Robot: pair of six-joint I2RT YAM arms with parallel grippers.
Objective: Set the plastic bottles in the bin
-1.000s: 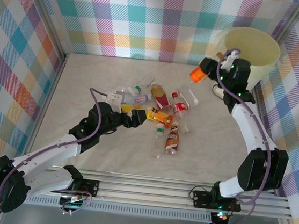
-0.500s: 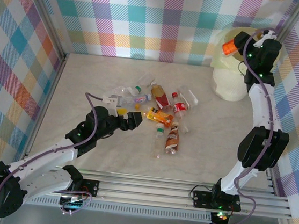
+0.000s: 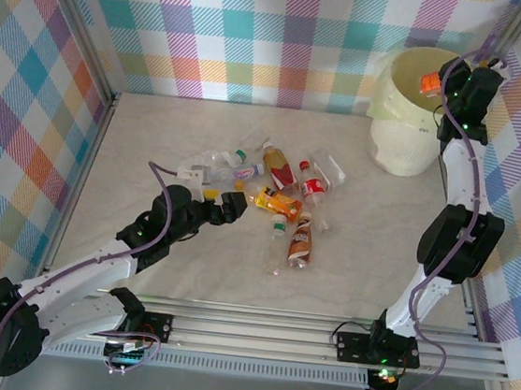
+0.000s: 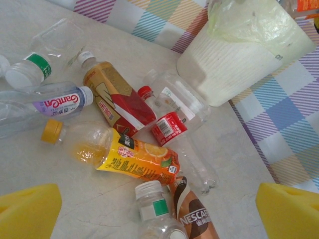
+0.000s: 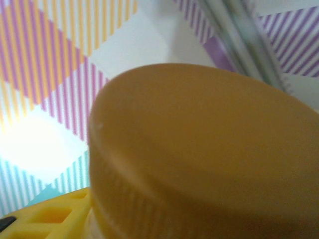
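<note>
The right gripper (image 3: pixel 443 80) is raised over the mouth of the cream-yellow bin (image 3: pixel 393 144) in the far right corner, clamped on an orange bottle (image 3: pixel 428 83) that seems to lie sideways in the grip, though it shows small from above. In the right wrist view its orange-brown cap (image 5: pixel 209 159) sits close up, with a yellow finger pad (image 5: pixel 45 216) touching its lower edge. The left gripper (image 3: pixel 224 206) is held well above the table (image 3: pixel 377 246) with jaws spread wide, at the near edge of the bottle pile. Ahead of its yellow fingertips (image 4: pixel 30 209) lie an orange-juice bottle (image 4: pixel 134 157), a Nescafé bottle (image 4: pixel 194 216) and a red-labelled tea bottle (image 4: pixel 117 99), all on their sides
</note>
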